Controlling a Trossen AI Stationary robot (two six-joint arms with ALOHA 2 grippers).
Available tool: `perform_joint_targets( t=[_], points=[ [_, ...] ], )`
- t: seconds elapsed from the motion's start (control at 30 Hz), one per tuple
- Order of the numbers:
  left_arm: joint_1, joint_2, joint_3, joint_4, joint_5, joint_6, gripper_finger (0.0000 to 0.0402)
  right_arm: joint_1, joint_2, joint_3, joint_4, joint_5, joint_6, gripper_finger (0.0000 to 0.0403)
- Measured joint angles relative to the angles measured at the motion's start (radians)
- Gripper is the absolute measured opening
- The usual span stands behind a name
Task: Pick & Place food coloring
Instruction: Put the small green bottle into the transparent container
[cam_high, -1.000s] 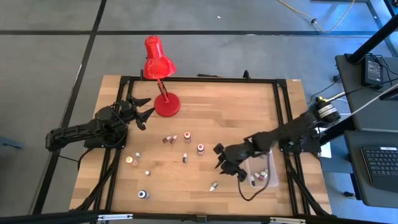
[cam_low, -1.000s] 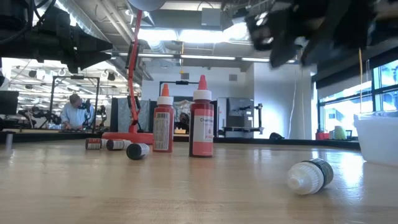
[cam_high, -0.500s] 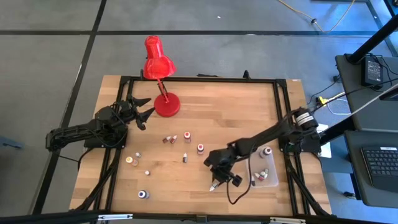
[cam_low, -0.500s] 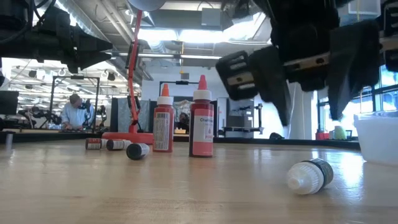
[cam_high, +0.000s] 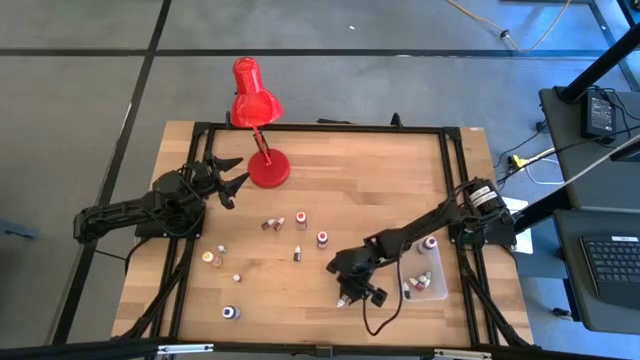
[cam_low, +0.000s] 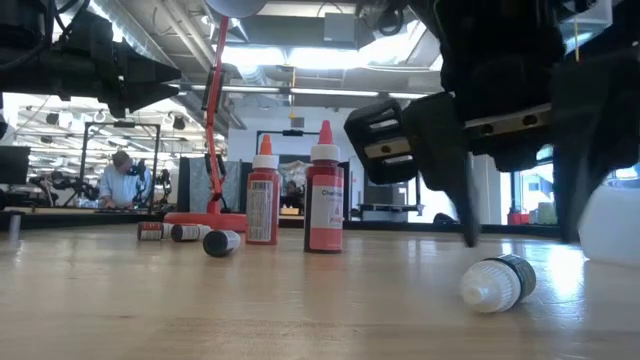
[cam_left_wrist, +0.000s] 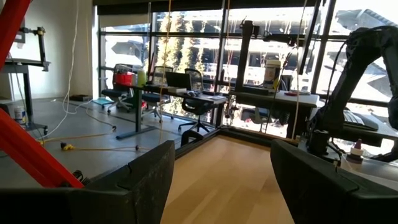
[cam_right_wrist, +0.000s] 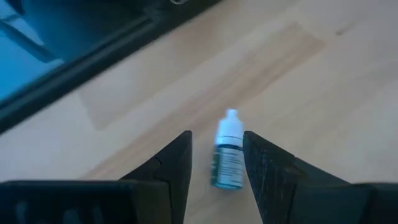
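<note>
The nearest food coloring bottle (cam_right_wrist: 227, 158) has a white cap and a dark green body. It lies on its side on the wood near the table's near edge (cam_high: 344, 299) (cam_low: 498, 282). My right gripper (cam_right_wrist: 217, 135) (cam_high: 351, 284) (cam_low: 520, 240) is open and low over it, with one finger on each side of the bottle and a gap to each. Several more small bottles (cam_high: 298, 236) stand or lie mid-table. My left gripper (cam_high: 232, 175) (cam_left_wrist: 222, 146) waits open near the red lamp's base.
A clear tub (cam_high: 436, 268) beside the table's right rail holds a few bottles. The red desk lamp (cam_high: 256, 120) stands at the far left. Two upright red bottles (cam_low: 325, 190) and some lying ones (cam_low: 188, 233) show in the low view. Bare wood lies along the near edge.
My right gripper has swung from beside the tub toward the table's left and near edge and come down low over the lying green bottle. Its fingers stay open. The bottle has kept its place.
</note>
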Motion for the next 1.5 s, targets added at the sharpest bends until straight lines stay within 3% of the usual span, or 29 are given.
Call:
perform_joint_targets(
  t=[0.1,0.87,1.27,1.5],
  points=[
    [0.000,0.000,0.000,0.000,0.000,0.000,0.0259,0.001,0.000,0.000,-0.001,0.047,0.000,0.0145],
    [0.000,0.000,0.000,0.001,-0.001,0.016,0.0259,0.008,0.034,0.001,-0.039,0.040,0.143,0.0145],
    [0.000,0.000,0.000,0.001,-0.001,0.018,0.0259,0.007,0.034,0.001,-0.044,0.045,0.115,0.0145],
    [0.000,0.000,0.000,0.001,-0.001,0.018,0.0259,0.007,0.034,0.001,-0.044,0.067,0.092,0.0111]
  ],
)
